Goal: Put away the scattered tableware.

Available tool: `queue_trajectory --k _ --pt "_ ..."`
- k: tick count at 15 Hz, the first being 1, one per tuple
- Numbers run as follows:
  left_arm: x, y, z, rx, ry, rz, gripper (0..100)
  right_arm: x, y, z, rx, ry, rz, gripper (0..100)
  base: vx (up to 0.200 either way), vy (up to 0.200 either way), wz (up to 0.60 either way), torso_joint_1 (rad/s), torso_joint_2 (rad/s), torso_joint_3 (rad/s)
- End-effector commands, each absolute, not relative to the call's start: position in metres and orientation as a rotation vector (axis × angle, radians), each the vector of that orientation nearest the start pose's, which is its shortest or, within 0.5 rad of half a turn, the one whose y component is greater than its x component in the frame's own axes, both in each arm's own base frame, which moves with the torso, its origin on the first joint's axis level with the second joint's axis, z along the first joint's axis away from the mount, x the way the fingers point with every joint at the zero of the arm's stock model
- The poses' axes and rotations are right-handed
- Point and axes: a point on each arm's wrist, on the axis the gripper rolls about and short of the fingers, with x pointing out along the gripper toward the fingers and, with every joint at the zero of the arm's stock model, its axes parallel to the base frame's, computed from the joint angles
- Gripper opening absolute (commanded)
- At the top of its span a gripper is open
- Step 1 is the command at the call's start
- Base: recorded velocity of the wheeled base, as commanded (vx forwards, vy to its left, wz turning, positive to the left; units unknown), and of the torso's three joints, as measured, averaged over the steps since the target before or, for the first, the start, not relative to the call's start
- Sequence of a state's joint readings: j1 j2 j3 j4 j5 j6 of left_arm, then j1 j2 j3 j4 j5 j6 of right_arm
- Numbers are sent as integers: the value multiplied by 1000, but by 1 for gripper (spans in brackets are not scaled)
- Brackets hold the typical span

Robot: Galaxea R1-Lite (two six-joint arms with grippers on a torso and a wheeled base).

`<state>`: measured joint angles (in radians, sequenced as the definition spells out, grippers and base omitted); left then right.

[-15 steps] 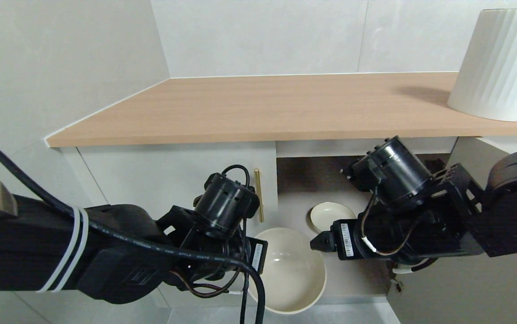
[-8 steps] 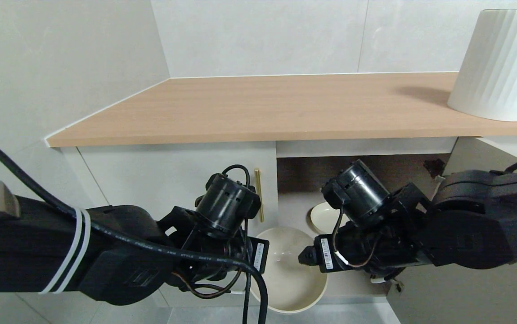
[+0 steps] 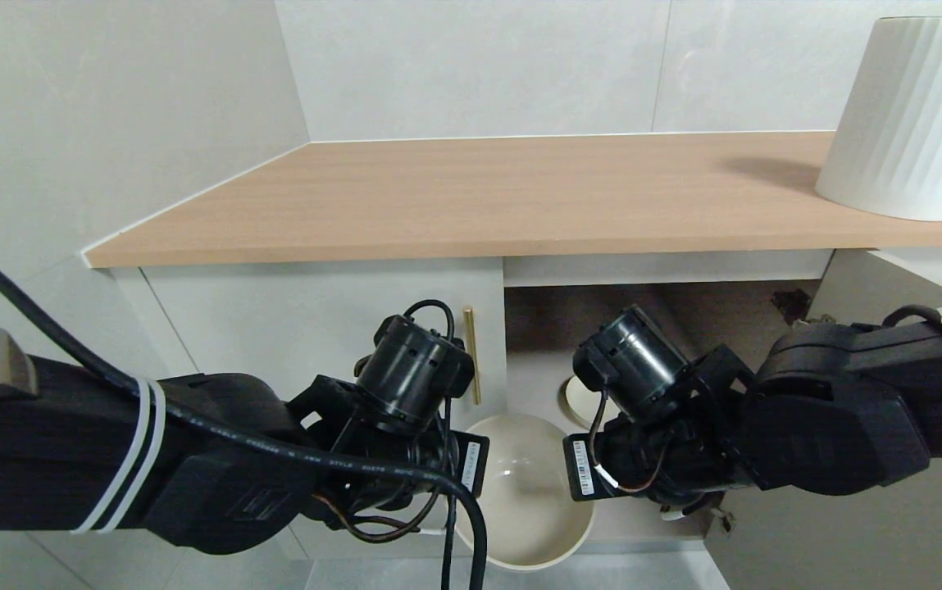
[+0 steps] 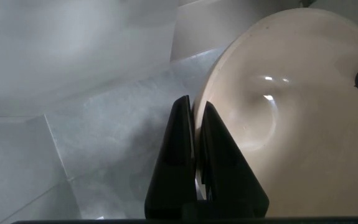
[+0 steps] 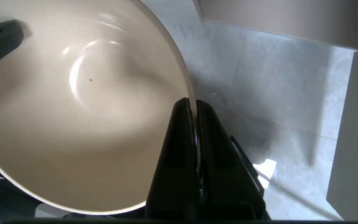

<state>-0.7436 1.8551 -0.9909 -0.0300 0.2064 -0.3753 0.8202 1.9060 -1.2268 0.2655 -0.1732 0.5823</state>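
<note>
Pinching opposite sides of the cream bowl (image 3: 524, 500), my left pincer (image 4: 195, 106) and right pincer (image 5: 193, 106) held its rim at the open cabinet (image 3: 552, 315) front, below the desk (image 3: 479, 197). A small dish (image 3: 579, 396) sat inside the cabinet, behind the bowl.

Just a sliver of the small dish (image 3: 575, 401) shows behind my right arm; my wrists cover both sides of the big bowl (image 3: 524, 492); the ribbed white container (image 3: 905, 115) runs off frame.
</note>
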Motion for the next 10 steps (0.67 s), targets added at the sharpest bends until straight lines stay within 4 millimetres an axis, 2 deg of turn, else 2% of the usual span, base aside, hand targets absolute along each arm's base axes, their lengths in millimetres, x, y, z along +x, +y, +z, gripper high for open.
queue_trajectory --k 1,5,6,10 --pt "241 -216 128 36 826 -354 0 236 248 149 73 973 326 0 0 0 0 0 0 0" --pt "242 -215 128 36 826 -352 0 237 248 149 76 972 323 0 0 0 0 0 0 0" --pt "241 -216 129 36 826 -354 100 237 248 149 76 972 323 0 0 0 0 0 0 0" --pt "241 -214 132 31 818 -354 100 237 247 147 71 975 315 0 0 0 0 0 0 0"
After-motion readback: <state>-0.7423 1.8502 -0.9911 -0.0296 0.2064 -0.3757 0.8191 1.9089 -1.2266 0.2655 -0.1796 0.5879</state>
